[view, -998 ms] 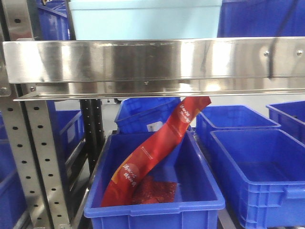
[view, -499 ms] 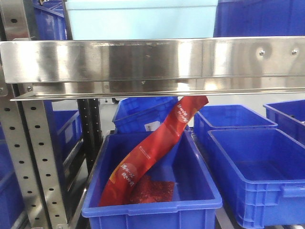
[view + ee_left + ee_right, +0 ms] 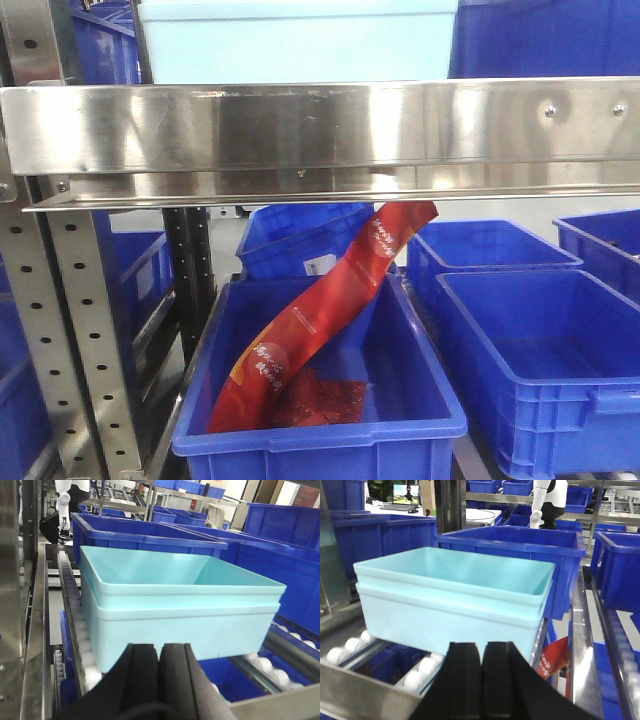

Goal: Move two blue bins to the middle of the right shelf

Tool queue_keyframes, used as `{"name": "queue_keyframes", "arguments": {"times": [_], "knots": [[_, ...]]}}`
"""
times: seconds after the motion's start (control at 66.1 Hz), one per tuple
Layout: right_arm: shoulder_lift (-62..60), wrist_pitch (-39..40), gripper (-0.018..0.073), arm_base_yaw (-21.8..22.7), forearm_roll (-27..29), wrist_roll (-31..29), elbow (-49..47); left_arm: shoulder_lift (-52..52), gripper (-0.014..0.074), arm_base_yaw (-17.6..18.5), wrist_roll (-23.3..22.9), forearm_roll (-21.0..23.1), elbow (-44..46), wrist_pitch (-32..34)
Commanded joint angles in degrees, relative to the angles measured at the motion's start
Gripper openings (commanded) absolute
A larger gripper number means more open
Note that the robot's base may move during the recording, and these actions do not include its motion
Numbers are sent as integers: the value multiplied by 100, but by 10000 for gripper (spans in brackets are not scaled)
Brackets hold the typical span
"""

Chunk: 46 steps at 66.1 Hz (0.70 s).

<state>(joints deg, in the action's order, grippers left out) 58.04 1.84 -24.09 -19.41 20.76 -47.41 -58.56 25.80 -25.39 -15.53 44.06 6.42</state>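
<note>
Nothing moved; nested two blue bins [image 3: 180, 610] unlabelled, left end effector [image 3: 161, 667] and right end effector [image 3: 482, 667] clenched empty.

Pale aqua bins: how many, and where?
2, nested: the outer aqua bin sits on the shelf rollers, and the inner aqua bin sits inside it. More could be hidden out of view.

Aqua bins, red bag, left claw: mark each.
Aqua bins [image 3: 185, 630]: left wrist view, front wall of lower bin.
Red bag [image 3: 320, 315]: front view, mid-length of pouch.
Left claw [image 3: 160, 667]: left wrist view, seam between fingertips.
</note>
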Motion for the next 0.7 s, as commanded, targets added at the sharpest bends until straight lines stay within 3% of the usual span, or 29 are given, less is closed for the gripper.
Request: {"name": "queue_keyframes", "arguments": {"times": [0.0, 0.303, 0.681], "knots": [[-237, 123, -167, 8, -31, -32, 223, 298, -111, -17, 11, -24, -185, 173], [-1320, -148, -166, 8, -31, -32, 695, 1562, -111, -17, 11, -24, -391, -1251], [-2165, 80, -166, 8, -31, -32, 695, 2366, -111, -17, 11, -24, -391, -1319]]}}
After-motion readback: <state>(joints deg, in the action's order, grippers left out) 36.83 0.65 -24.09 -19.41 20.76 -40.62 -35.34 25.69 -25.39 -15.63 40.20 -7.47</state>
